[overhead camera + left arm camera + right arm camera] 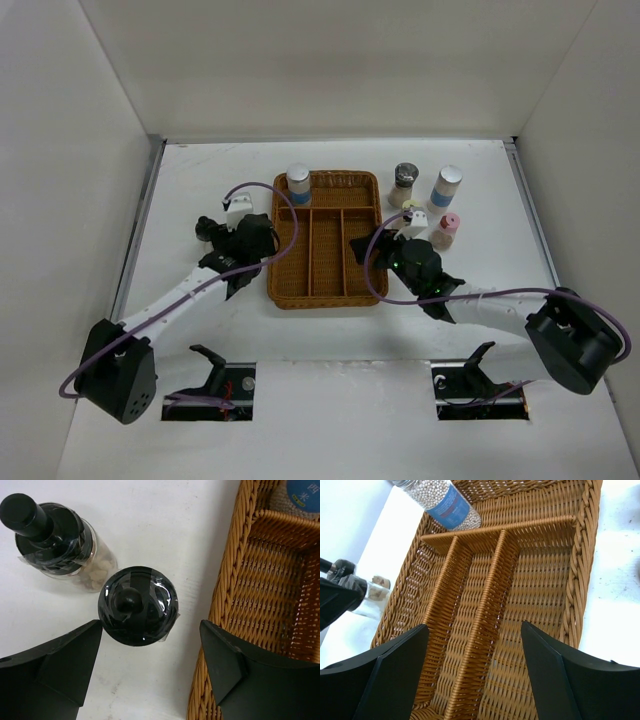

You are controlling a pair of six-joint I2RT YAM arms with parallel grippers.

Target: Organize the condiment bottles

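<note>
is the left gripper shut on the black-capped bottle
No, the left gripper is open, with gaps on both sides of the black-capped bottle.

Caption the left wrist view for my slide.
Open left gripper over a black-capped bottle, a second bottle and wicker tray alongside.

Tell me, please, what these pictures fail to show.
Left wrist view: nearer black-capped jar, contents hidden under its own cap.
Right wrist view: blue-labelled glass jar, cap cut off by the top edge.
Top view: the nearer black-capped jar, indistinguishable from the dark left arm.
</note>
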